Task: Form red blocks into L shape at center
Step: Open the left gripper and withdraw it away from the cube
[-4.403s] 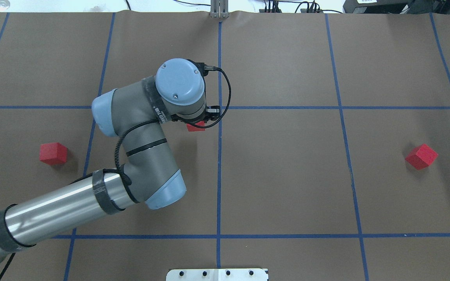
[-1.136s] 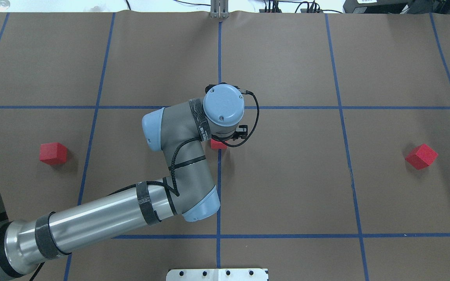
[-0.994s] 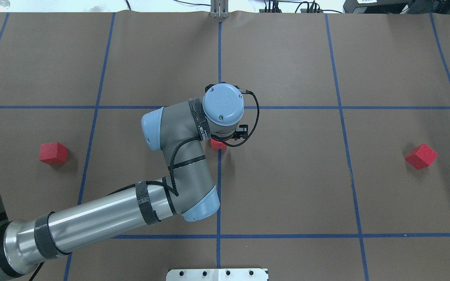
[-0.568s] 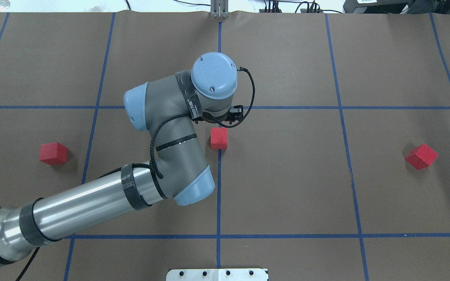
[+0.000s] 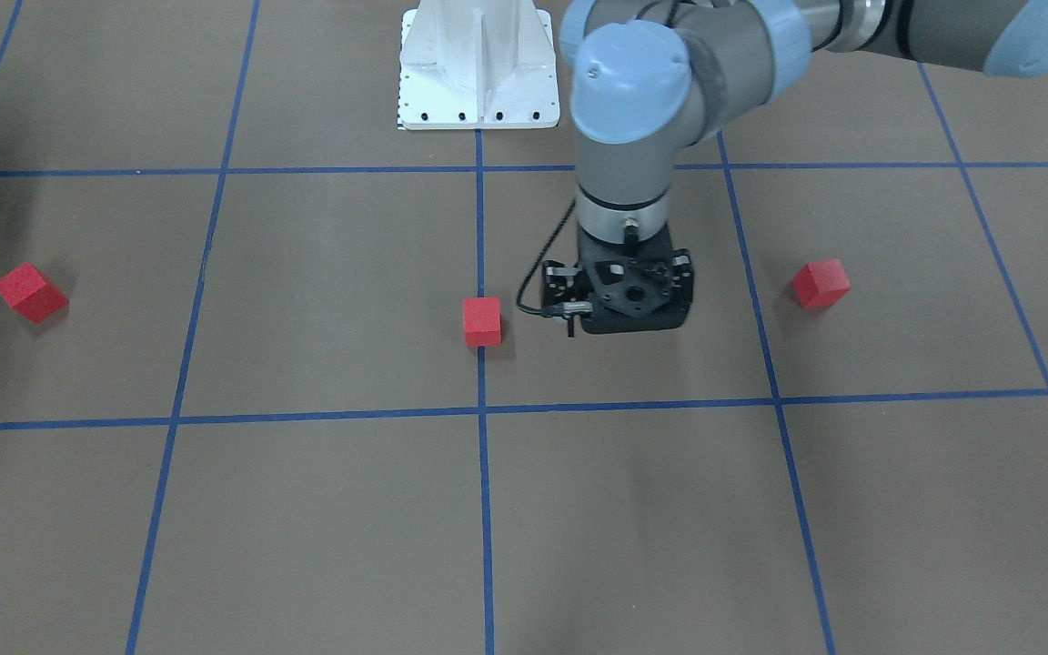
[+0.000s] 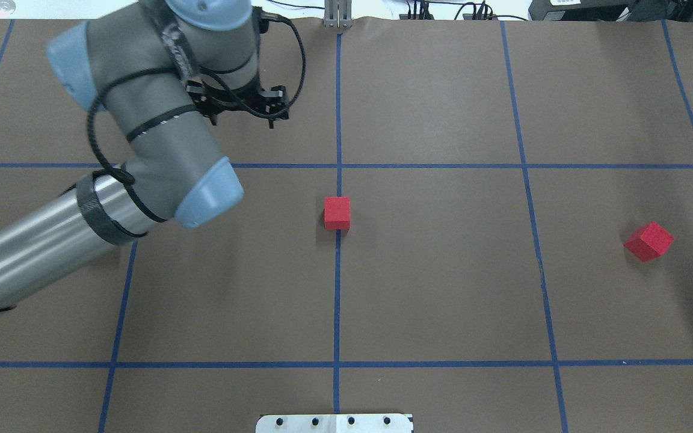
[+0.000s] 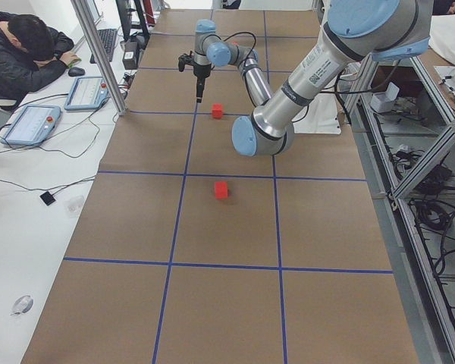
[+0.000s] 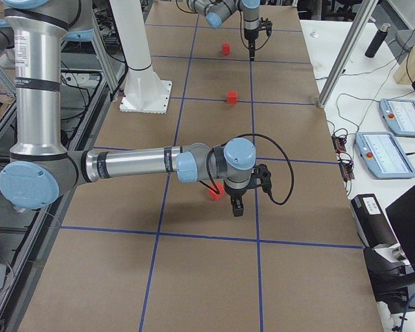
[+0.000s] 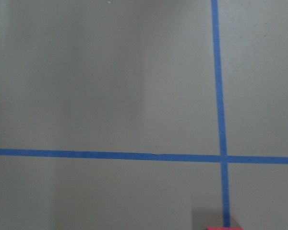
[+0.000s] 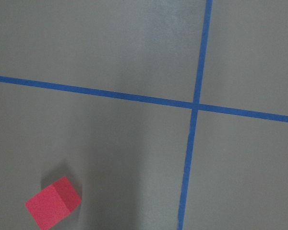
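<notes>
One red block (image 6: 337, 213) sits on the middle blue line (image 6: 337, 288), also in the front view (image 5: 483, 320). A second red block (image 6: 649, 241) lies at the right, turned at an angle. The third red block (image 5: 821, 283) lies at the left; my left arm hides it in the overhead view. My left gripper (image 6: 244, 108) (image 5: 624, 305) is open and empty, raised well above the floor, left of and beyond the middle block. My right gripper (image 8: 236, 207) shows only in the exterior right view, near the right block (image 8: 216, 191); I cannot tell its state.
The white pedestal base (image 5: 478, 64) stands at the robot's side on the middle line. A metal post (image 6: 337, 15) stands at the far edge. An operator (image 7: 23, 53) sits at the desk beside the table.
My left gripper carried a red block to the middle blue line, set it down and let go. It has since risen and moved a little away, to the left and toward the far edge.
</notes>
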Action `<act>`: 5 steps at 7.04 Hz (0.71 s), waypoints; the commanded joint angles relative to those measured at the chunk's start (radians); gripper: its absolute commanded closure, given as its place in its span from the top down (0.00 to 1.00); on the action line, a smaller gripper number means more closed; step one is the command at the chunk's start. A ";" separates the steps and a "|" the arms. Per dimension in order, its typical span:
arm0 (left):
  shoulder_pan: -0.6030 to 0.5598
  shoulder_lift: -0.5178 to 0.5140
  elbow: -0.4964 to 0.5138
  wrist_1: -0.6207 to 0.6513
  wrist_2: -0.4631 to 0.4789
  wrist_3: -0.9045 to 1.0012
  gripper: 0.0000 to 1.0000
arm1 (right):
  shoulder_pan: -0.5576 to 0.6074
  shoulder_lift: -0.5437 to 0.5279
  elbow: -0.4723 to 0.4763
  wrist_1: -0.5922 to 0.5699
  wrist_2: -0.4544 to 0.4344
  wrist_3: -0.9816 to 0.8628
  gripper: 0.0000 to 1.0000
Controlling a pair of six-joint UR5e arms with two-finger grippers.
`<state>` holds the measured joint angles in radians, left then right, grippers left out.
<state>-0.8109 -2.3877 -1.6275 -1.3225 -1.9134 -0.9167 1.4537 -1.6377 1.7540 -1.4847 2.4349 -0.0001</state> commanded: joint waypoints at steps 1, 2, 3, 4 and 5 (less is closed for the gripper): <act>-0.150 0.128 -0.055 0.006 -0.049 0.232 1.00 | -0.189 -0.034 -0.010 0.284 0.001 0.003 0.99; -0.183 0.142 -0.049 0.005 -0.049 0.296 1.00 | -0.276 -0.034 -0.025 0.347 -0.007 0.005 0.99; -0.217 0.154 -0.046 0.005 -0.055 0.344 1.00 | -0.341 -0.025 -0.037 0.353 -0.039 0.003 0.99; -0.238 0.156 -0.045 0.005 -0.079 0.360 1.00 | -0.378 -0.021 -0.040 0.353 -0.083 0.005 0.99; -0.238 0.157 -0.040 0.000 -0.079 0.360 1.00 | -0.389 -0.018 -0.041 0.353 -0.130 0.005 0.99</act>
<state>-1.0361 -2.2347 -1.6718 -1.3187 -1.9837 -0.5715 1.0981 -1.6600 1.7166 -1.1374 2.3604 0.0042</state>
